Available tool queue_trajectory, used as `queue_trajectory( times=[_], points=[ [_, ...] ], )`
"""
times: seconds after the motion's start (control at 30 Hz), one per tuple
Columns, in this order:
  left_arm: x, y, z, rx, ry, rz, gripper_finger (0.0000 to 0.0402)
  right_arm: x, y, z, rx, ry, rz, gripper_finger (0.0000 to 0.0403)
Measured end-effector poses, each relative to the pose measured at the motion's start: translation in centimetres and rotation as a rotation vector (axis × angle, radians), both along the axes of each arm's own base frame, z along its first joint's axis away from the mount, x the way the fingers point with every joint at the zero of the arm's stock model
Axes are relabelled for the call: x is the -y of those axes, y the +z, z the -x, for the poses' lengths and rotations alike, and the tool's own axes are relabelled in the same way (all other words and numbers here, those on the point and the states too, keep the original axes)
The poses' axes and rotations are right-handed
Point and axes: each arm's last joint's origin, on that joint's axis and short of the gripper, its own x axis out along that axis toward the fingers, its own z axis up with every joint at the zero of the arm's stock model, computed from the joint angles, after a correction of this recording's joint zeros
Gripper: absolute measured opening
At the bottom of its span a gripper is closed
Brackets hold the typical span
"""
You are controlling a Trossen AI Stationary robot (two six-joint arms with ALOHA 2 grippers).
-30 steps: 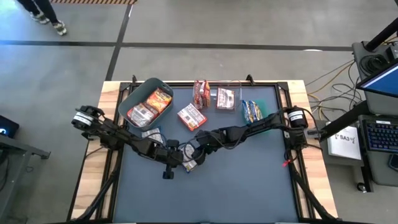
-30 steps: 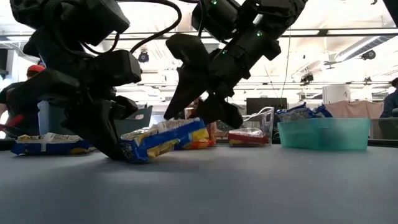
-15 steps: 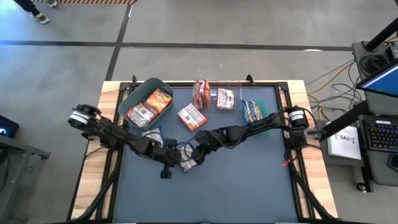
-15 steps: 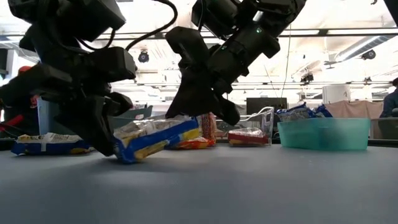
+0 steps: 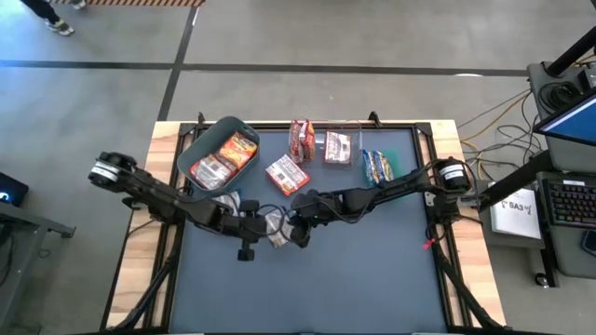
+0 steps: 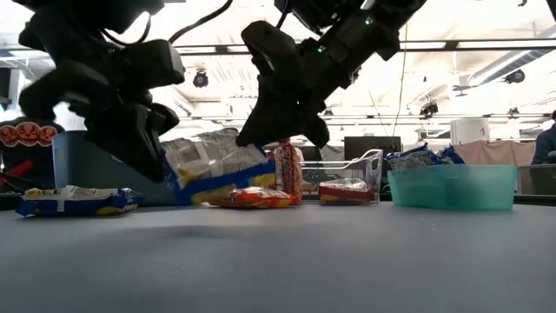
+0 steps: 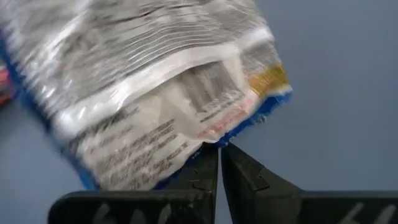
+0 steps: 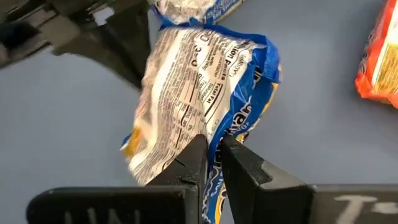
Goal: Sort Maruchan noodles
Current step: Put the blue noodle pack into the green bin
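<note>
One of the Maruchan noodles, a blue-and-white packet [image 6: 217, 167], hangs above the table's middle between both grippers. My left gripper [image 5: 264, 230] is shut on its left end and my right gripper [image 5: 293, 226] is shut on its right end. A second blue-and-white packet [image 6: 74, 202] lies flat on the table by the left arm. A maroon-and-white packet [image 5: 287, 174] lies in a clear bin farther back. An orange-red packet [image 6: 256, 198] lies behind the held one. My left gripper pinches the packet's flat sealed edge [image 7: 214, 132], near the yellow corner patch, between its two fingers. It comes slanting down from the table's left. The packet is lifted clear of the table. My right gripper pinches the packet's opposite blue-edged end [image 8: 210, 132] between its two fingers. It comes slanting down from the table's right. That end hangs a little higher than the left one.
At the back left a grey bin [image 5: 207, 140] holds orange-red and maroon packets. A clear bin [image 5: 352, 126] and a green bin [image 5: 405, 154] with blue packets stand at the back right. One packet [image 5: 300, 138] stands upright between the bins. The near half of the mat [image 5: 317, 288] is bare.
Both grippers have risen. The blue-and-white packet, whose left end rested on the table, is now lifted clear. My right gripper's fingers, which stood apart over the packet's right end, have drawn together on it, and that gripper has rolled.
</note>
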Motion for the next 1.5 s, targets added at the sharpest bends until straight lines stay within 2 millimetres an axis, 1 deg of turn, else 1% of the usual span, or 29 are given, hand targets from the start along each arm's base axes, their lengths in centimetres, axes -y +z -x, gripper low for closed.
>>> queue_trajectory(
  times=[0.07, 0.13, 0.23, 0.4, 0.63, 0.7, 0.8, 0.87, 0.93, 1.0, 1.13, 1.2, 1.27, 1.37, 1.5],
  points=[
    [0.2, 0.2, -0.1, 0.001, -0.047, 0.049, 0.0014, -0.2, 0.1, 0.0, 0.008, 0.0, 0.03, 0.0035],
    [0.3, 0.3, -0.1, 0.004, -0.051, 0.059, 0.0023, -0.3, 0.2, 0.0, 0.011, 0.006, 0.047, 0.0035],
    [0.1, 0.2, 0.1, -0.018, -0.014, 0.031, 0.0031, -0.5, 0.2, 0.0, 0.017, 0.012, 0.094, 0.0032],
    [-0.3, 0.6, 0.7, -0.083, 0.027, -0.05, 0.0033, -1.1, 0.3, 0.2, 0.02, 0.036, 0.158, 0.0011],
    [-0.4, 1.5, 0.5, -0.07, -0.01, -0.086, 0.0034, -1.0, 0.3, 0.2, 0.017, 0.028, 0.173, 0.0008],
    [-0.5, 2.2, 0.4, -0.029, 0.012, -0.126, 0.0034, -1.2, 0.3, 0.2, 0.018, 0.042, 0.184, 0.0008],
    [-0.9, 3.1, 0.4, 0.055, 0.099, -0.224, 0.0034, -1.5, 0.4, 0.2, 0.021, 0.061, 0.198, 0.0008],
    [-1.1, 3.7, 0.6, 0.08, 0.109, -0.26, 0.0034, -1.7, 0.4, 0.4, 0.014, 0.076, 0.209, 0.0008],
    [-1.1, 4.6, 0.9, 0.111, 0.068, -0.249, 0.0034, -1.9, 0.8, 0.8, -0.003, 0.081, 0.209, 0.0008],
    [-1.0, 5.3, 1.1, 0.163, 0.001, -0.194, 0.0034, -2.2, 1.6, 1.4, -0.014, 0.081, 0.202, 0.0008],
    [-0.9, 6.2, 1.5, 0.326, -0.068, -0.109, 0.003, -2.8, 2.9, 3.1, -0.087, 0.05, 0.171, 0.0008],
    [-1.1, 5.8, 1.8, 0.378, -0.064, -0.099, 0.003, -3.1, 3.1, 3.9, -0.131, 0.013, 0.127, 0.0008],
    [-1.2, 4.9, 2.0, 0.398, -0.054, -0.095, 0.003, -3.4, 2.7, 4.7, -0.18, -0.037, 0.076, 0.0008],
    [-1.3, 3.4, 1.9, 0.418, -0.022, -0.062, 0.0029, -3.6, 1.8, 5.4, -0.248, -0.108, 0.008, 0.0009],
    [-1.1, 1.3, 1.5, 0.41, 0.016, -0.013, 0.0018, -3.6, 0.2, 6.0, -0.318, -0.123, -0.133, 0.0021]
  ],
)
